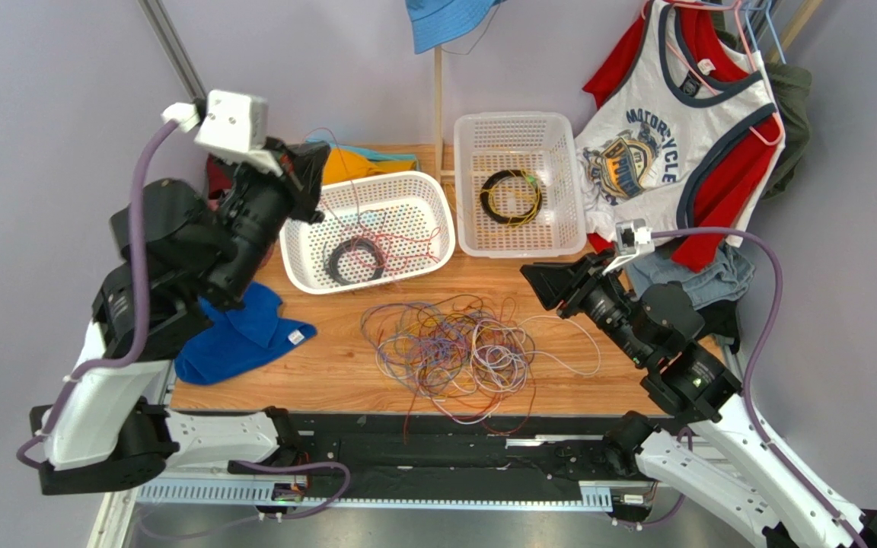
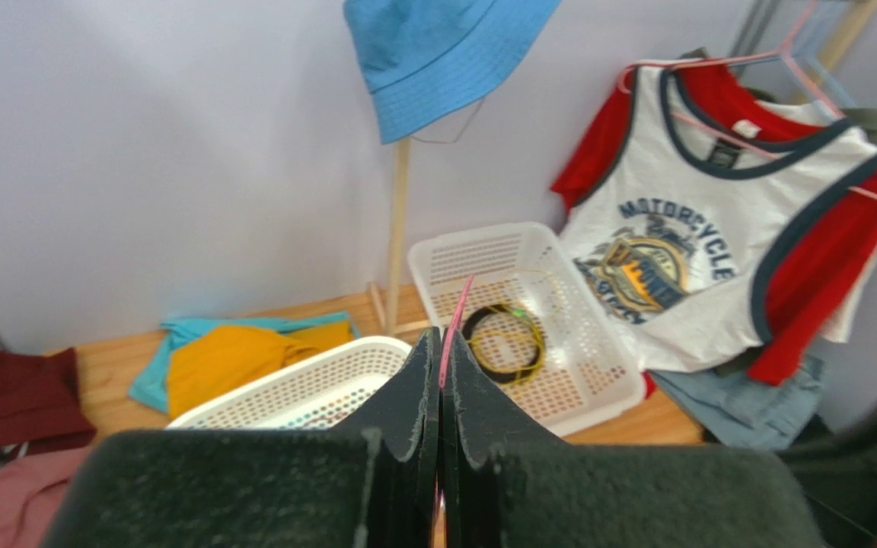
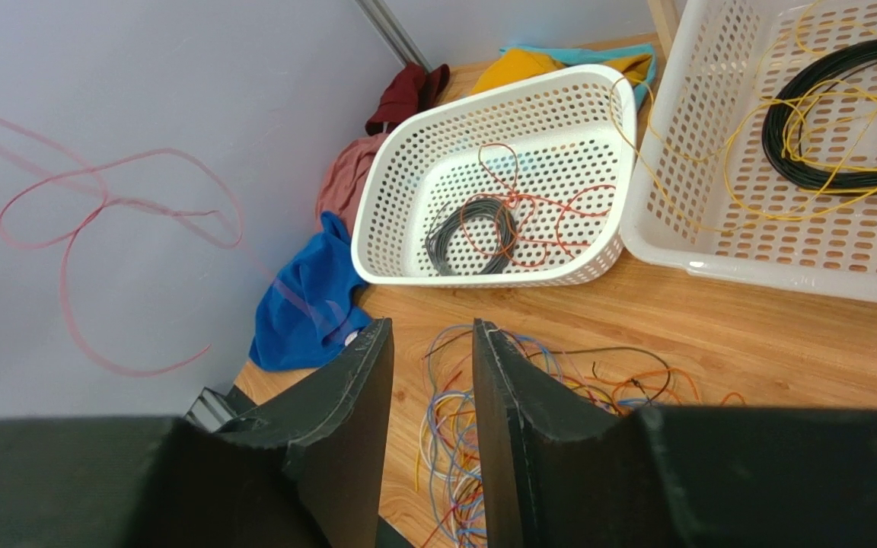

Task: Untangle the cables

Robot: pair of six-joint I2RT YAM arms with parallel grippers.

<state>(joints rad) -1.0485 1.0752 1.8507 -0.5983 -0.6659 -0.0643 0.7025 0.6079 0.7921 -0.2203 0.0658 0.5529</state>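
Note:
The cables lie as a loose tangle of purple, blue, orange, red and white strands on the wooden table, in front of the baskets. They also show in the right wrist view. My left gripper is raised over the left basket's back left corner. In the left wrist view it is shut on a thin pink-red wire that sticks out past the tips. A pink-red strand hangs in loops in the air at the left. My right gripper is open and empty, right of the tangle.
The left white basket holds a black coil and red wire. The right white basket holds a black coil with yellow wire. A blue cloth lies left of the tangle. Clothes hang at the back right.

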